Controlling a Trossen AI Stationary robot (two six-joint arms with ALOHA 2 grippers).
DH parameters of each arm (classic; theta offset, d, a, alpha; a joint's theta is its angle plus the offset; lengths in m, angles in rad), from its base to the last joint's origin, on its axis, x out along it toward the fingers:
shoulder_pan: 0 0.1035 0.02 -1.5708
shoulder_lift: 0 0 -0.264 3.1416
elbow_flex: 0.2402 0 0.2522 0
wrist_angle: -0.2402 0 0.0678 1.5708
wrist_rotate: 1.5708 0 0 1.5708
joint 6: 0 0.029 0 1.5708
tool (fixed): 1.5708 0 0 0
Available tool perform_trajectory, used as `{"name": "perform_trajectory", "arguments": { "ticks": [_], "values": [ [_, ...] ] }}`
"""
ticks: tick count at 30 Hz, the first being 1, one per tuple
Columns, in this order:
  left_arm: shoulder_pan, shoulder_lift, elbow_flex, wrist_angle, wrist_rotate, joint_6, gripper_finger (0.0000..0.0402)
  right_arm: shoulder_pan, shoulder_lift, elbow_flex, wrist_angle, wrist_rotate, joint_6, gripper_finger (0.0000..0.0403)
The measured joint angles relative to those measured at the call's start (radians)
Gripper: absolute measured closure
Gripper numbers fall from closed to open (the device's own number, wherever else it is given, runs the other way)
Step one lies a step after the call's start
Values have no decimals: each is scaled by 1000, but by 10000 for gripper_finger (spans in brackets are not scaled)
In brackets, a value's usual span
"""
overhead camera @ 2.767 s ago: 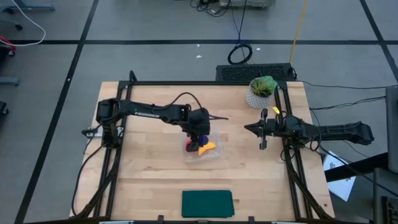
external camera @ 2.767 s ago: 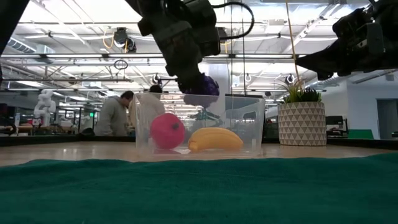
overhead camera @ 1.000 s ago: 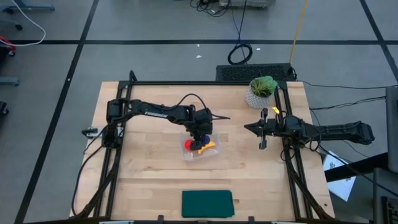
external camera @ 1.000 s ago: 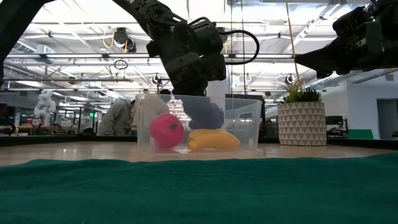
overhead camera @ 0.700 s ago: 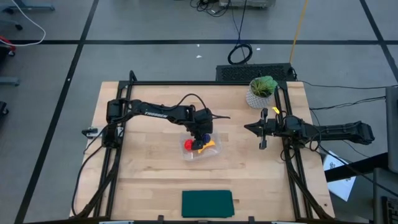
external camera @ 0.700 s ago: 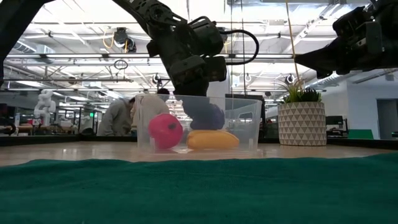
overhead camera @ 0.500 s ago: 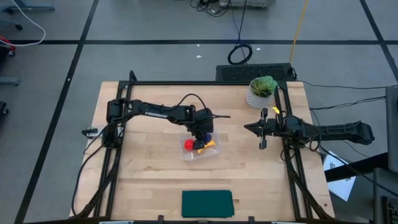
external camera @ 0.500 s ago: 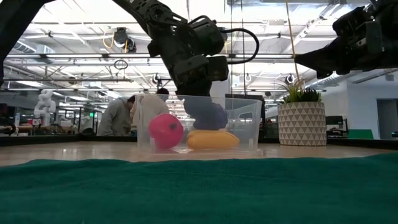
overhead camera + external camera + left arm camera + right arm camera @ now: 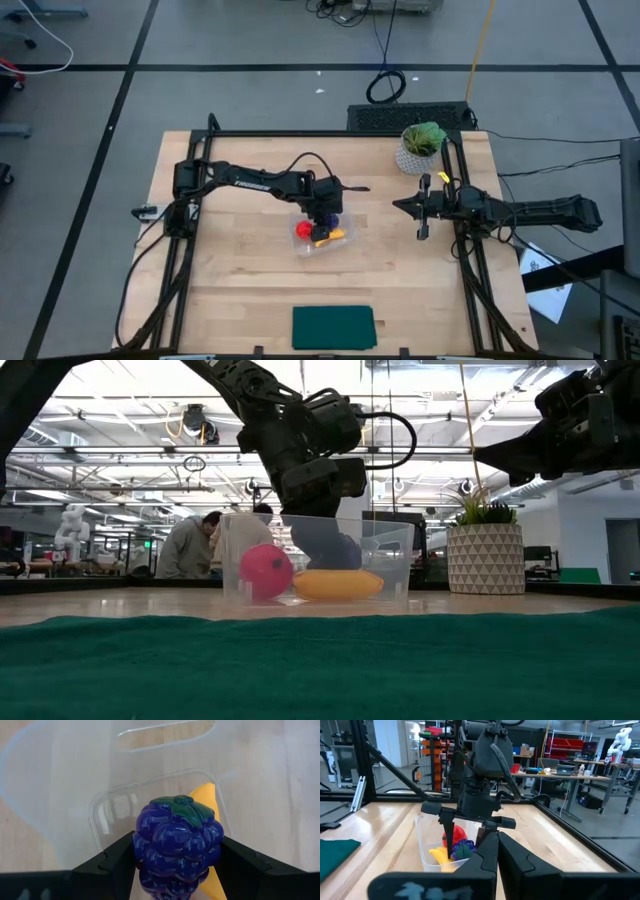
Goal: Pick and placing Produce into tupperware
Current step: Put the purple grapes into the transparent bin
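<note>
A pale wooden table (image 9: 240, 290) is carrying everything here, framed by dark rails along its edges. Sitting near its middle is the clear tub (image 9: 322, 238), resting flat on the wood. A dark green mat (image 9: 333, 327) is lying flat at the near edge, well apart from the tub. A leafy plant in a white pot (image 9: 417, 150) is standing upright at the far right corner.
</note>
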Motion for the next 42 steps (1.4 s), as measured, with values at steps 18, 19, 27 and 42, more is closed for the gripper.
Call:
{"name": "perform_trajectory", "arguments": {
  "ticks": [18, 19, 27, 42],
  "values": [
    [-9, 0, 0, 0, 0, 60, 171, 0, 0, 0, 2, 0, 0, 403],
    [-9, 0, 0, 0, 1, 60, 170, 0, 0, 0, 2, 0, 0, 403],
    [-9, 0, 0, 3, 44, 63, 119, 0, 0, 0, 2, 0, 1, 403],
    [-10, 0, 0, 9, 46, 99, 105, 0, 0, 0, 2, 0, 1, 403]
  ]
}}
